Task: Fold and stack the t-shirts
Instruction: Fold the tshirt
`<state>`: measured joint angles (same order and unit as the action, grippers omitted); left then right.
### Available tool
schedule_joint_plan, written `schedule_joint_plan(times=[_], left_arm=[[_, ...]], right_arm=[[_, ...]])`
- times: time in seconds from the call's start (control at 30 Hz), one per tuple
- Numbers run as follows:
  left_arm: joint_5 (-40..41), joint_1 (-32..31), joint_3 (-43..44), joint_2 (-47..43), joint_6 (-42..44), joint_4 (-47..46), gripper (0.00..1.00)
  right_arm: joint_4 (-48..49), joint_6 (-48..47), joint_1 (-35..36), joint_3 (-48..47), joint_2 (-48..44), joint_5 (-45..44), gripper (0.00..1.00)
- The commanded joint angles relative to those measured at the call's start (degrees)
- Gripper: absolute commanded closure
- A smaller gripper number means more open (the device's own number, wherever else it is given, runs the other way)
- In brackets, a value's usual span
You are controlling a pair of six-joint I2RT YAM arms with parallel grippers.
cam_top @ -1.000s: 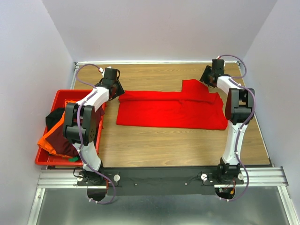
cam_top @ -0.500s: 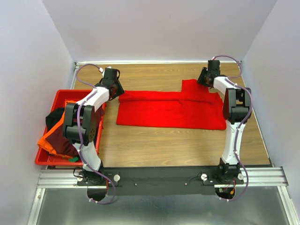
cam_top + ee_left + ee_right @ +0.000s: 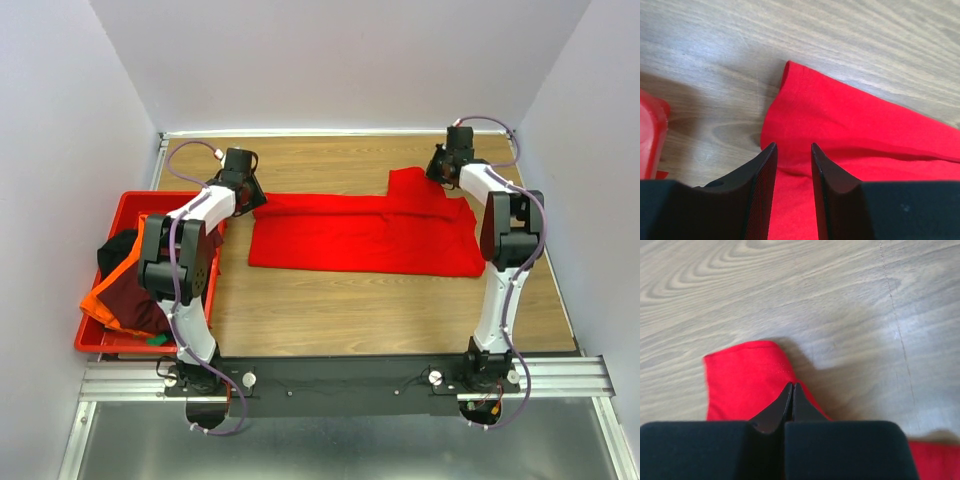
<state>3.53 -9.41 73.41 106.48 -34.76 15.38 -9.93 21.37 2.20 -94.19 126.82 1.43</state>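
**A:** What has the right end effector [image 3: 792,386] got?
**B:** Its jaws are pressed tight together on the edge of the bright red t-shirt's [image 3: 745,380] sleeve. A second ago they stood well apart.
**A:** And the left end effector [image 3: 793,146]?
**B:** Part open, much as before. Its fingers [image 3: 760,190] sit low over the shirt's corner and grip nothing.
**A:** Has the cloth shifted?
**B:** No. It lies flat on the worktop [image 3: 350,310], stretched from one end effector to the other.
**A:** How are the arms posed?
**B:** The left arm [image 3: 180,260] and the right arm [image 3: 505,240] both reach far out from their bases. Their elbows are raised and their wrists turn inward toward the shirt.
**A:** Anything else?
**B:** Back from the left end effector, on its outer side, a red crate [image 3: 135,200] holds the orange t-shirt [image 3: 97,300], the dark maroon t-shirt [image 3: 140,305] and the black t-shirt [image 3: 112,250] in a heap.
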Motion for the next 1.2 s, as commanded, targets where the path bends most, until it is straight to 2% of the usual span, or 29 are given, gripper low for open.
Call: schedule_joint_plan(times=[0.0, 0.3, 0.8, 1.17], left_arm=[[-1.1, -0.3, 1.3, 1.9, -0.2, -0.6, 0.6], [-1.1, -0.3, 1.7, 4.0, -0.5, -0.5, 0.61], [-0.4, -0.4, 1.3, 2.5, 0.0, 0.7, 0.63], [-0.3, -0.4, 0.3, 2.2, -0.3, 0.6, 0.64]], right_arm=[[-0.1, 0.3, 0.3, 2.5, -6.9, 2.1, 0.98], [0.0, 3.1, 0.4, 12.7, -19.3, 4.1, 0.99], [-1.6, 7.9, 0.3, 31.3, -39.5, 5.4, 1.0], [-5.6, 7.8, 0.3, 37.7, -48.8, 6.0, 0.99]])
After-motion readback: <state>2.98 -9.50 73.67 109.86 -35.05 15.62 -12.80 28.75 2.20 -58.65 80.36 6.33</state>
